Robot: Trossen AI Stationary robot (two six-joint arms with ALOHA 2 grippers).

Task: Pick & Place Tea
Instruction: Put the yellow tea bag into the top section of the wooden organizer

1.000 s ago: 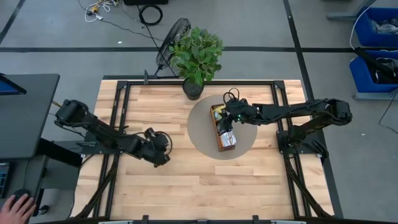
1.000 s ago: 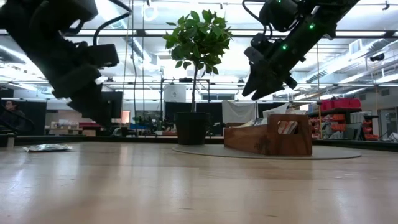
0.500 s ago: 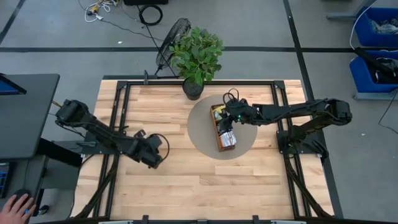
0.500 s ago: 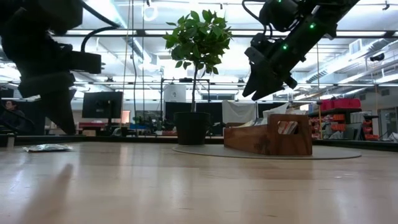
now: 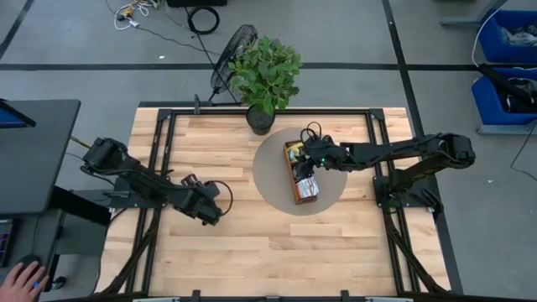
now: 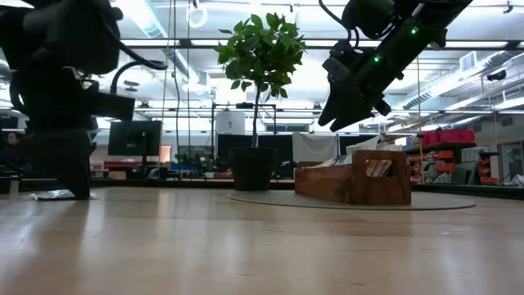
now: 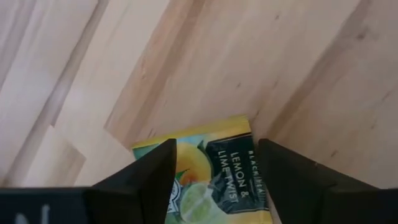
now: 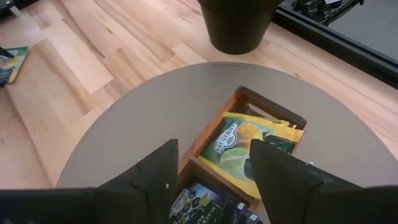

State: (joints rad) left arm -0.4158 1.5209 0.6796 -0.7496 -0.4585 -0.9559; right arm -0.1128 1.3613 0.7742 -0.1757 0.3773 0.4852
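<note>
A yellow tea sachet (image 7: 208,171) is seen flat on the table (image 7: 261,68) between the parted left gripper (image 7: 214,180) fingers only at the wrist. The right gripper (image 8: 211,177), fingers apart, is held above the sachet-filled tray (image 8: 205,140).

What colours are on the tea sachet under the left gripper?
Yellow and green, with a black panel, on the sachet between the left gripper's fingers; left wrist view shows it best.
</note>
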